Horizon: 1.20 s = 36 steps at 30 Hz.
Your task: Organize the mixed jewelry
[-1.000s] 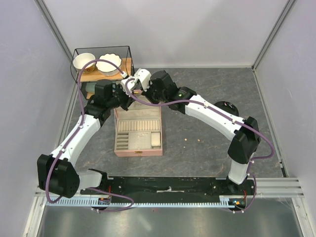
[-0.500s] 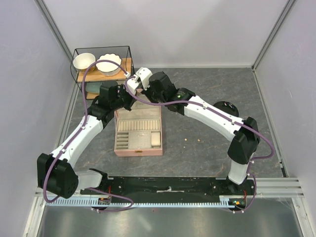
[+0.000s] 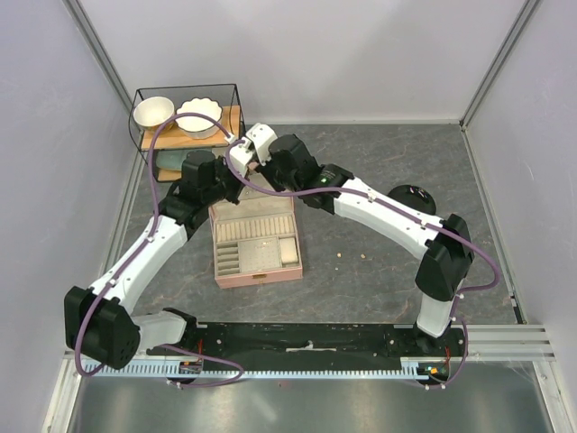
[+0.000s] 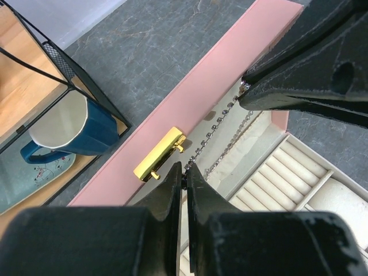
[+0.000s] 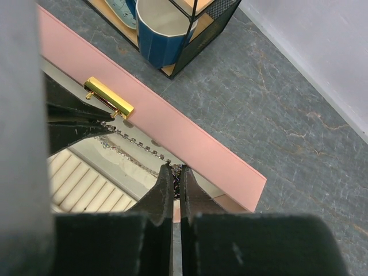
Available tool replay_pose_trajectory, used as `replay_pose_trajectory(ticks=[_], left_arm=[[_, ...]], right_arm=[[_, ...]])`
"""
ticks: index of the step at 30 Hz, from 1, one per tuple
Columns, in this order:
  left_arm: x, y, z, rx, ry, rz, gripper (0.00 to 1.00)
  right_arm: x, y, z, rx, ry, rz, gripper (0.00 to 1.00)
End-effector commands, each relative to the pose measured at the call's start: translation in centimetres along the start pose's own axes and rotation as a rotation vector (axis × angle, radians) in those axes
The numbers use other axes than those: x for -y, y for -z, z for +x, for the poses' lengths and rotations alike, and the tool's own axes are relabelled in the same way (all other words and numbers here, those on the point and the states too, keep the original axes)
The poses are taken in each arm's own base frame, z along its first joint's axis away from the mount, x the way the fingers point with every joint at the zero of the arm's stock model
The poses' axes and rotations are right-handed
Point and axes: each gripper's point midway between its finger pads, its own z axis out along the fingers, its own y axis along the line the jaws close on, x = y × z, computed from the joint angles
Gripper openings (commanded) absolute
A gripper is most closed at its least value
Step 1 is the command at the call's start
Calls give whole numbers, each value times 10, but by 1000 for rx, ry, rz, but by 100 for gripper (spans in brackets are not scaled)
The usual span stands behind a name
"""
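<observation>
**Silvery chain held between both grippers above the open pink box**

**Left wrist.** No legible writing; the marks on a pale blue tray [image 4: 20,178] are too small to read.
- The left gripper [image 4: 185,171] has its fingers pressed together, pinching the lower end of the chain [image 4: 214,125].
- The chain rises at a slant to the right gripper [image 4: 244,89], whose dark tips meet on its upper end.
- It crosses the pale inner side of the pink box [image 4: 230,69], just beside the gold clasp [image 4: 161,161] on the rim.
- A second beaded line runs alongside it. Whether this is a strand or a reflection cannot be told.
- Ridged rows [image 4: 287,167] lie in the box below.
- A blue mug [image 4: 72,129] with a pale interior stands in the wire rack [image 4: 62,58] on the grey table [image 4: 172,34].

**Right wrist.**
- The right gripper's fingers are closed to a slit, nipping the chain's near end.
- The chain stretches away to the left gripper's black tips, which are beside the clasp.
- The mug stands upright in the rack beyond the pink rim.

**Top external.**
- Both arms converge over the far edge of the box, which lies open with its lid raised toward the rack.
- Two white bowls [image 3: 153,112] sit on the rack's wooden upper shelf.
- Tiny pale pieces [image 3: 338,262] lie on the table, right of the box and apart from it.
- A black disc [image 3: 419,193] shows partly behind the right arm.
</observation>
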Motion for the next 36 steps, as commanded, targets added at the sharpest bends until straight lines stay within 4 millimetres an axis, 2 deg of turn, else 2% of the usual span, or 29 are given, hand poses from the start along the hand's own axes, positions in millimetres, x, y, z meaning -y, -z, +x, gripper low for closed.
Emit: replay_pose_trajectory(ticks=[1,6,15,20,24,28,36], left_arm=[[-27,11,0,-9,24,-155,8],[-28,12,0,-14,23,-165,16],[-28,8,1,-16,17,-164,18],[-20,10,1,-7,28,-136,18],[-1,18,-9,43,26,-41,19],[25,30,-27,108,12,108,25],[48,37,-39,152,-23,247,31]], right_arm=[[16,5,14,-59,93,93,0],[14,4,13,-55,95,98,0],[14,4,13,-54,95,103,0],[9,7,9,-42,100,74,0],[1,13,7,-37,114,32,0],[-5,22,-2,-19,133,-9,0],[-9,39,-15,12,156,-55,0]])
